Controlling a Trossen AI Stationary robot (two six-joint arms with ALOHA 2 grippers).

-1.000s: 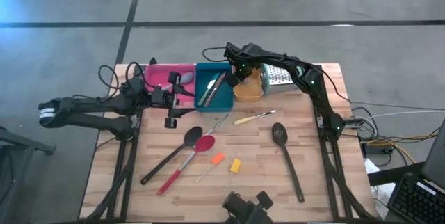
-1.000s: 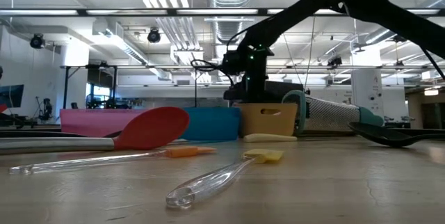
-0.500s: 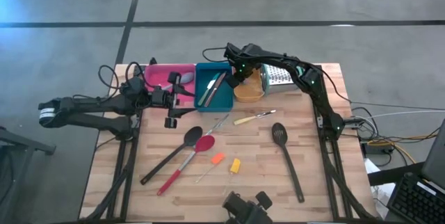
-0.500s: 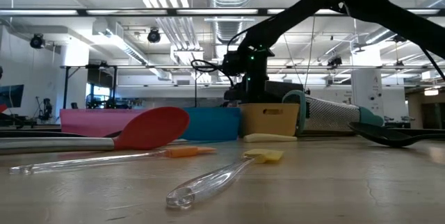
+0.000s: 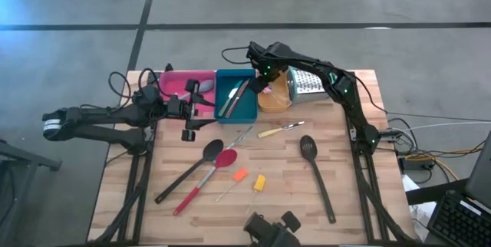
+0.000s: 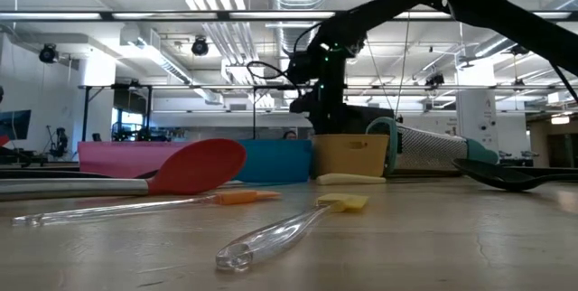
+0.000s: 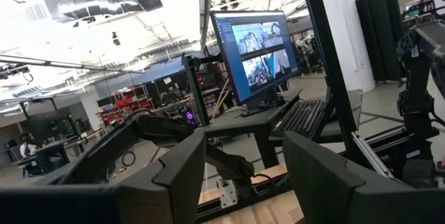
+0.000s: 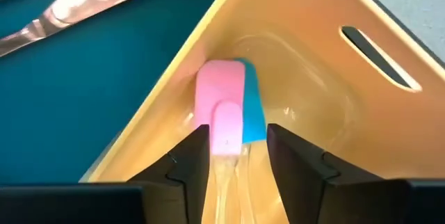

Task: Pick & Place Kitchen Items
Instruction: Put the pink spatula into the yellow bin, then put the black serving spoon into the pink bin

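Release looks done: the right end effector (image 8: 236, 156) hangs over the orange tray (image 8: 313, 106) at twelve o'clock on the table (image 5: 353, 193), fingers spread, the pink piece (image 8: 221, 106) lying inside beside a blue piece (image 8: 253, 106). Best lift straight up, clear of the rim. The left end effector (image 7: 240, 182), fingers parted, waits at nine o'clock.

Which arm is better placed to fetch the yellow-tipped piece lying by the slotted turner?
Right. The right pincer, open above the orange tray, is nearer the yellow-tipped piece; the left pincer waits beyond the teal tray.
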